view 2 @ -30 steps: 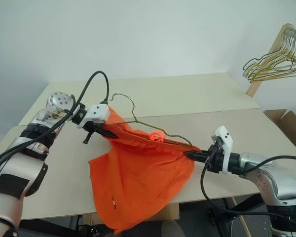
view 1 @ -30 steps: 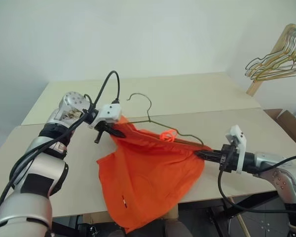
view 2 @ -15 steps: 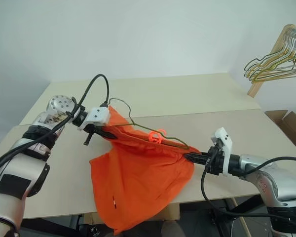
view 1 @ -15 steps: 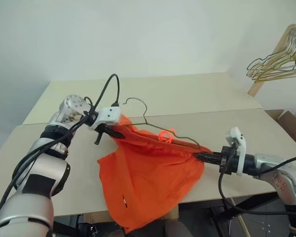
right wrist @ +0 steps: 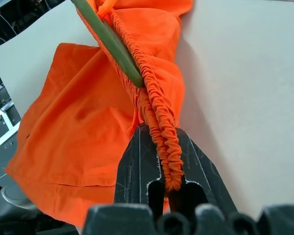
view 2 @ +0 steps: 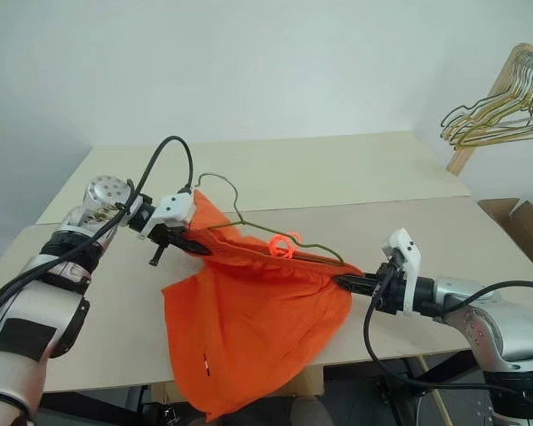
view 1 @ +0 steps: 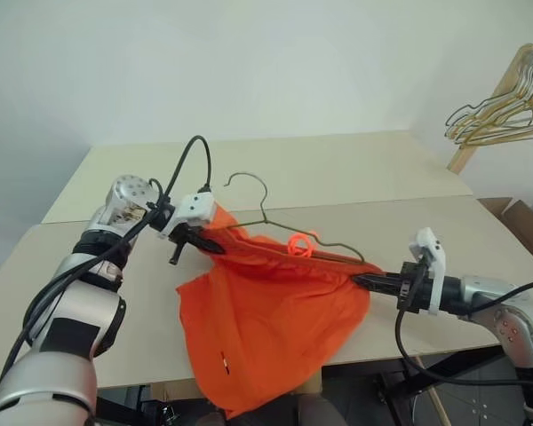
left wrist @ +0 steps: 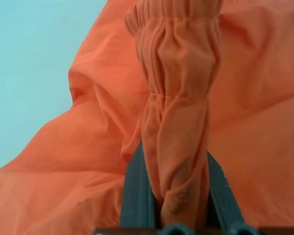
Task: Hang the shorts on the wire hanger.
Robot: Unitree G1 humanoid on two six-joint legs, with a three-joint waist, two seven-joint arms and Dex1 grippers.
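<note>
The bright orange shorts (view 1: 271,311) hang stretched by their gathered waistband (right wrist: 159,112) above the table (view 1: 355,169), with the legs drooping over the front edge. My left gripper (view 1: 215,246) is shut on the left end of the waistband (left wrist: 179,147), clamped between its fingers (left wrist: 136,196). My right gripper (view 1: 360,280) is shut on the right end, between its fingers (right wrist: 137,171). The wire hanger (view 1: 275,217) lies along the waistband with its hook up. Its wire (right wrist: 110,41) runs into the fabric just ahead of the right gripper, and its lower part is hidden.
A bunch of wire hangers (view 1: 502,111) hangs on a wooden rod at the back right. A cardboard box (view 1: 524,226) stands beyond the table's right end. The table is two pale boards with a seam between them.
My left wrist has rolled slightly with its end of the waistband. Both grips, the shorts and the hanger stay as they were.
</note>
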